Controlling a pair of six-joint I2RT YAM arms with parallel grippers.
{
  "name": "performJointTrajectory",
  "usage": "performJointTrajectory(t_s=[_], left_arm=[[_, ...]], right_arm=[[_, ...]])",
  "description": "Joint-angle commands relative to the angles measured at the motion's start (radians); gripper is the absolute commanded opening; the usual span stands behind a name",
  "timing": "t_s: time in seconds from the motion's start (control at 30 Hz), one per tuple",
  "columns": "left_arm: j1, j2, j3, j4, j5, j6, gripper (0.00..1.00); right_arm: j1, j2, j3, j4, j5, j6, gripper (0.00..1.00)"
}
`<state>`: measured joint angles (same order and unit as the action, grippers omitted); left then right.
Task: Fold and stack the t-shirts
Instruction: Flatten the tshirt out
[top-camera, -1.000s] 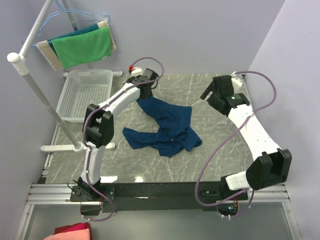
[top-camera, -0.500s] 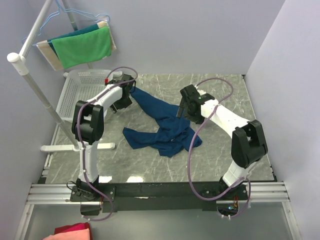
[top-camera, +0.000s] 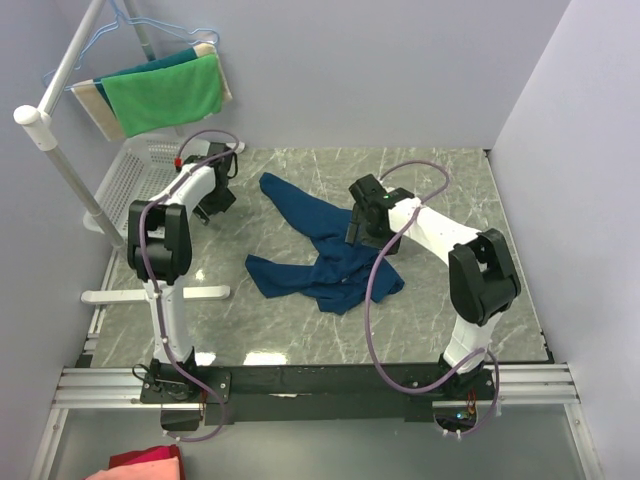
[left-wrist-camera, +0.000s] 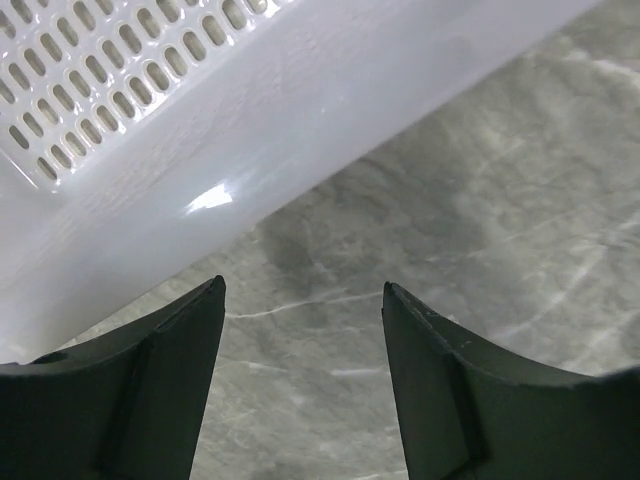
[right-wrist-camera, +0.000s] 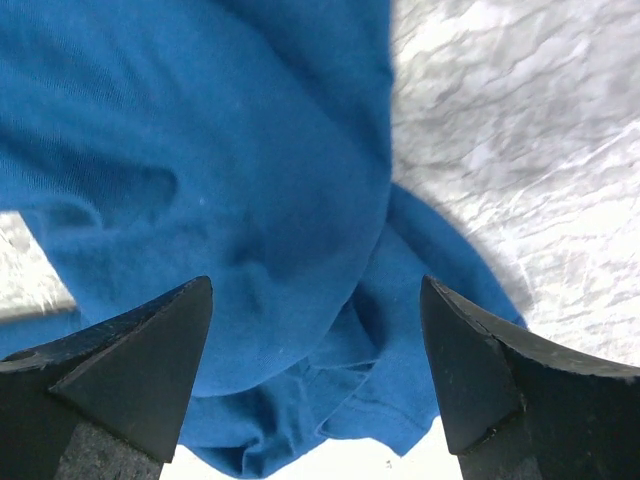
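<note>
1 navy t-shirt (top-camera: 325, 255): crumpled, centre of marble surface (top-camera: 440, 180). Likely soft, light, limp; best taken by a hem edge. Right claw (right-wrist-camera: 315, 290) apart over it; left claw (left-wrist-camera: 302, 290) apart beside white basket (left-wrist-camera: 150, 90), far left.

You see one navy blue t-shirt (top-camera: 325, 262), unfolded and crumpled, lying near the middle of the grey marbled table (top-camera: 440, 190). One long part stretches toward the far left, and the bunched, wrinkled bulk lies nearer you.
</note>
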<state>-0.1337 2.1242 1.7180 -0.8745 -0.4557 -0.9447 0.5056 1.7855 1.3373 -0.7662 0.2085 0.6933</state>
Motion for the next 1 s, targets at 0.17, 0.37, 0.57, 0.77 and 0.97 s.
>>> performJointTrajectory(t_s=[0.17, 0.37, 0.57, 0.77, 0.97], left_arm=[[0.025, 0.019, 0.104, 0.055, 0.011, 0.072, 0.73], [0.057, 0.105, 0.235, 0.029, 0.063, 0.096, 0.73], [0.029, 0.019, 0.105, 0.172, 0.192, 0.175, 0.81], [-0.058, -0.053, 0.032, 0.250, 0.236, 0.250, 0.97], [-0.119, -0.001, 0.143, 0.261, 0.227, 0.254, 0.96]], right_arm=[[0.047, 0.003, 0.011, -0.030, 0.011, 0.009, 0.90], [0.047, 0.009, 0.008, -0.038, 0.028, 0.028, 0.89], [0.048, 0.000, 0.028, -0.048, 0.068, 0.051, 0.89], [0.044, 0.000, 0.026, -0.024, 0.080, 0.101, 0.89], [0.021, -0.018, 0.045, 0.007, 0.088, 0.130, 0.87]])
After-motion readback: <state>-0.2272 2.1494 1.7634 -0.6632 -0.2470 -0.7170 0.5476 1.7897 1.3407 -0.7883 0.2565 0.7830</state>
